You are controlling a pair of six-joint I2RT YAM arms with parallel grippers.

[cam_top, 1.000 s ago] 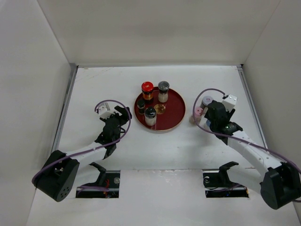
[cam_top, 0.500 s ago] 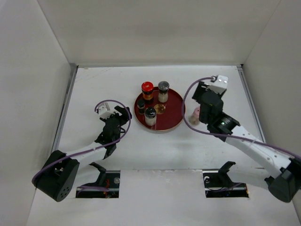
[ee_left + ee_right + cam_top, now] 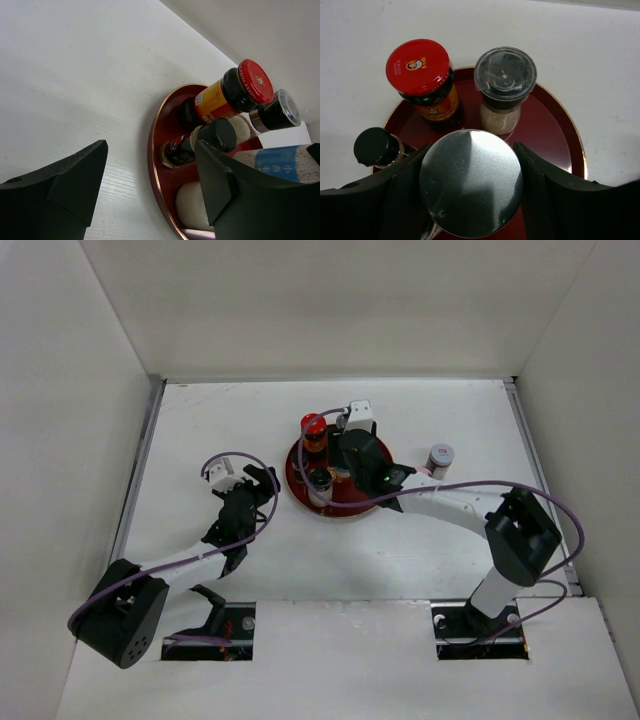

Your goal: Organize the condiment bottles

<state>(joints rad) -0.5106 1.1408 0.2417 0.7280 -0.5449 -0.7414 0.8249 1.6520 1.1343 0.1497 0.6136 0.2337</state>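
A round red dish [image 3: 372, 498] holds a dark bottle with a red cap [image 3: 314, 427], a small black-capped bottle [image 3: 372, 146], a grey-lidded shaker [image 3: 505, 75] and a pale bottle with a dark cap [image 3: 320, 480]. My right gripper [image 3: 472, 150] hangs over the dish [image 3: 555, 127], shut on a silver-capped bottle [image 3: 470, 182] whose lid fills the space between the fingers. Another bottle with a grey cap [image 3: 438, 457] stands on the table to the right, beside a pink-capped one partly hidden by the arm. My left gripper [image 3: 150, 150] is open and empty just left of the dish rim [image 3: 152, 150].
White walls close off the table on the left, back and right. The right arm's forearm [image 3: 450, 502] stretches across the table from its base to the dish. The grey-capped bottle stands just behind that forearm.
My right arm has swung left from the table's right side to above the dish, the silver-capped bottle in its jaws. The left arm has not moved.
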